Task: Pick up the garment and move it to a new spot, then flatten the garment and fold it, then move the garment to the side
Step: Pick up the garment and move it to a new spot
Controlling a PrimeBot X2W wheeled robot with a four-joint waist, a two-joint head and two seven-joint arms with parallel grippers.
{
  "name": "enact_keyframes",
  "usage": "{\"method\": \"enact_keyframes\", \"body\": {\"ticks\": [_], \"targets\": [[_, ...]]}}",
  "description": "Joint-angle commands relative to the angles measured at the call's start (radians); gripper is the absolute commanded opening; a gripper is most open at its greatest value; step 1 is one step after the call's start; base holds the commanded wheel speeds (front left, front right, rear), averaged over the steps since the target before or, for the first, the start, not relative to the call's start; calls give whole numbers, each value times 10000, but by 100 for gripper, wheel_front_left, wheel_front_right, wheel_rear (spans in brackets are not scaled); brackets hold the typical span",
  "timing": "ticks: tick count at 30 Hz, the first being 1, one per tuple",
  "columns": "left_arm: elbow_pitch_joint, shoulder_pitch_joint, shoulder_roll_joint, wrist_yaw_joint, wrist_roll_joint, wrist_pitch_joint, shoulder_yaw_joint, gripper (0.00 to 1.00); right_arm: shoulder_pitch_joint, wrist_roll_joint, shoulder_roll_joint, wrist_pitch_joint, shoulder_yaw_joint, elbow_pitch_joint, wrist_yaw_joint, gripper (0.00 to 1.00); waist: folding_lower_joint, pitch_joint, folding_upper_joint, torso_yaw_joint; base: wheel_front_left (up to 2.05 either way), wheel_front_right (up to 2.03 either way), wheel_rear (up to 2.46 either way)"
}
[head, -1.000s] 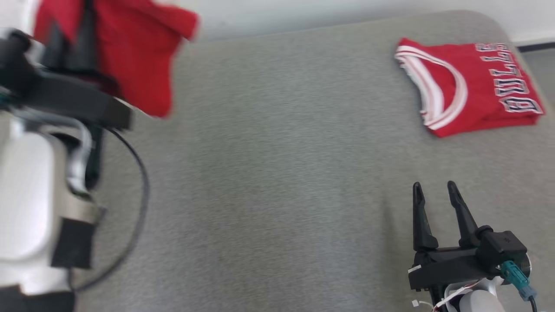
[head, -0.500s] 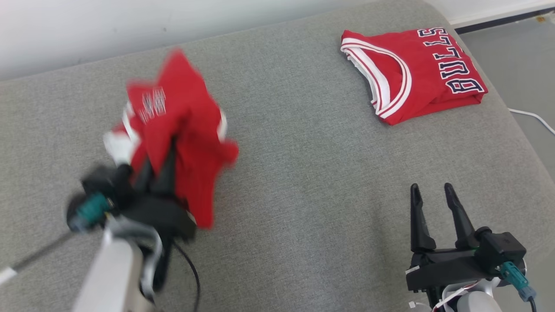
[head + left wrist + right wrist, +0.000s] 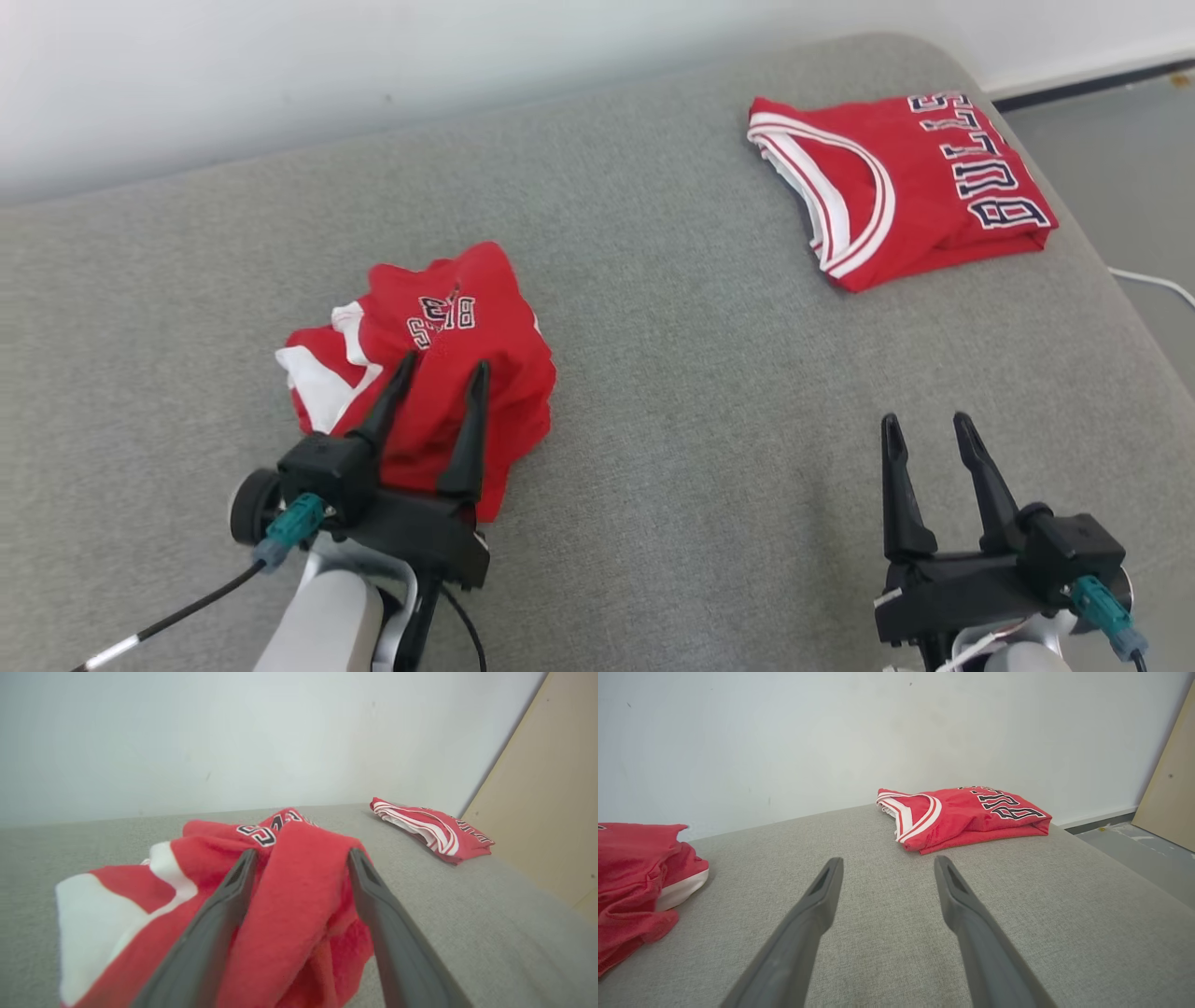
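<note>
Heads up, your left gripper (image 3: pixel 446 362) is spread wide over the crumpled garment (image 3: pixel 509 378), with a ridge of fabric loose between the fingers. The garment's lying on the cushion (image 3: pixel 672 392), left side. Your right gripper (image 3: pixel 924 420) is wide open too, holding nothing.

left wrist view: we lose the garment (image 3: pixel 289 896) past the bottom edge; its lettering is creased, unreadable | head view: the left pincer (image 3: pixel 446 361) hides the garment's near side | right wrist view: the left edge cuts the garment | cloth between the fingers (image 3: pixel 222 919) perhaps touches them, we cannot tell | folded jersey (image 3: pixel 920 205): under-layers hidden
</note>
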Motion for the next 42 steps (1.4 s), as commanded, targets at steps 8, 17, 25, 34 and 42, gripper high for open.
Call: {"method": "enact_keyframes", "body": {"ticks": [8,17,25,34,42], "targets": [[-1633,354,459,462,173,-203,542,100,359,-203,32,-43,-171,-40,-29,100,1,-906,0,756,0,0,0],[-2665,1448,1289,1107,315,-255,1492,100,531,-294,31,-43,-262,-93,-29,100,1,-1270,0,1313,0,0,0],[-3034,2906,1665,1332,580,-271,2152,100,697,-360,34,-43,-203,-106,-29,100,1,-1578,0,1826,0,0,0],[-2972,4090,1140,974,854,-275,2683,100,888,-459,33,-43,-134,34,-29,100,1,-1914,0,2172,0,0,0],[-2690,4377,922,783,1404,-276,2784,100,1106,-408,35,-43,45,172,-29,100,1,-2221,0,2390,0,0,0]]}}
